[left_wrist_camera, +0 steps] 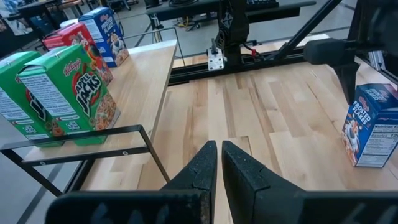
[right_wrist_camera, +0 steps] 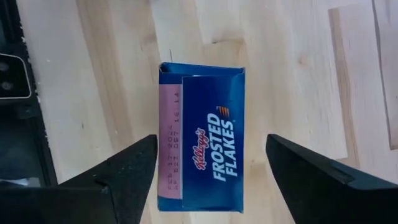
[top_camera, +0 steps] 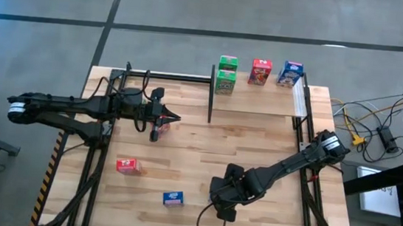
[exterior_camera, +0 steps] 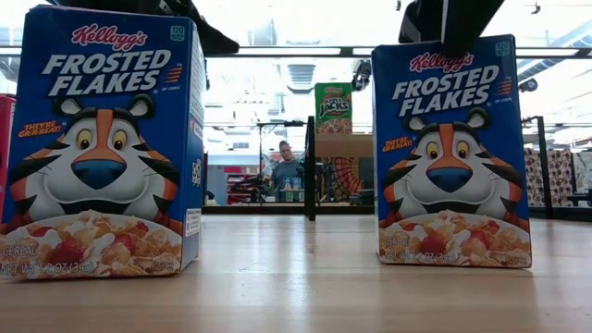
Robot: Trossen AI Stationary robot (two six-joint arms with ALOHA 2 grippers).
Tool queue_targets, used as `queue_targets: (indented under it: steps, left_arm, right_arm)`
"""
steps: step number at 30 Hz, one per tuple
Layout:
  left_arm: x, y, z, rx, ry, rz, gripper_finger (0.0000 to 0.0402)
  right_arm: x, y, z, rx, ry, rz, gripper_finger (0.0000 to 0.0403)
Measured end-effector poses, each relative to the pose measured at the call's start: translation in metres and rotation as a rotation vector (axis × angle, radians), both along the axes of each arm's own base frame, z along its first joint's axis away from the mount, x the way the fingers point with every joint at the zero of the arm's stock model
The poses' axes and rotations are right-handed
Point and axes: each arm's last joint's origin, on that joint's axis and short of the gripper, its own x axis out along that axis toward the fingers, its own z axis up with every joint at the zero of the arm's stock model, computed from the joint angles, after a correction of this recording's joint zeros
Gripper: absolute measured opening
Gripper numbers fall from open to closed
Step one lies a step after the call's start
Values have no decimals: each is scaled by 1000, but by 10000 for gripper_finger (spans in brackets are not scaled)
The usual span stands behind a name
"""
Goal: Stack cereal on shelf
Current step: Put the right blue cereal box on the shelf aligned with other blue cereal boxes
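My right gripper [right_wrist_camera: 211, 168] is open and points down over an upright blue cereal box [right_wrist_camera: 202, 149], one finger on either side of its top and apart from it. The low view shows that box [exterior_camera: 451, 153] standing on the table beside another blue box [exterior_camera: 102, 148]. My left gripper [left_wrist_camera: 217, 162] is shut and empty, hovering left of centre [top_camera: 175, 118]; a red box [top_camera: 159, 127] lies just below its wrist. Another red box [top_camera: 128, 166] lies near the left edge. On the shelf [top_camera: 262, 97] stand two green boxes [top_camera: 226, 74], a red [top_camera: 260, 72] and a blue [top_camera: 290, 73].
Black metal posts and a rail [top_camera: 212, 92] bound the shelf's left side, and a wire frame [left_wrist_camera: 81, 146] shows beside the green boxes. The second blue box [top_camera: 173, 198] stands close to the left of my right gripper. Cables lie off the table's right edge [top_camera: 363, 125].
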Motion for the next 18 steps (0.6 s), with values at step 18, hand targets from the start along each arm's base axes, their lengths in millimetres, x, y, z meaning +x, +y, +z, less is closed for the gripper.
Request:
queue_targets:
  steps: [18]
  left_arm:
    - [0, 0, 0, 0, 0, 0, 7]
  right_arm:
    - [1, 0, 0, 15, 6, 6, 211]
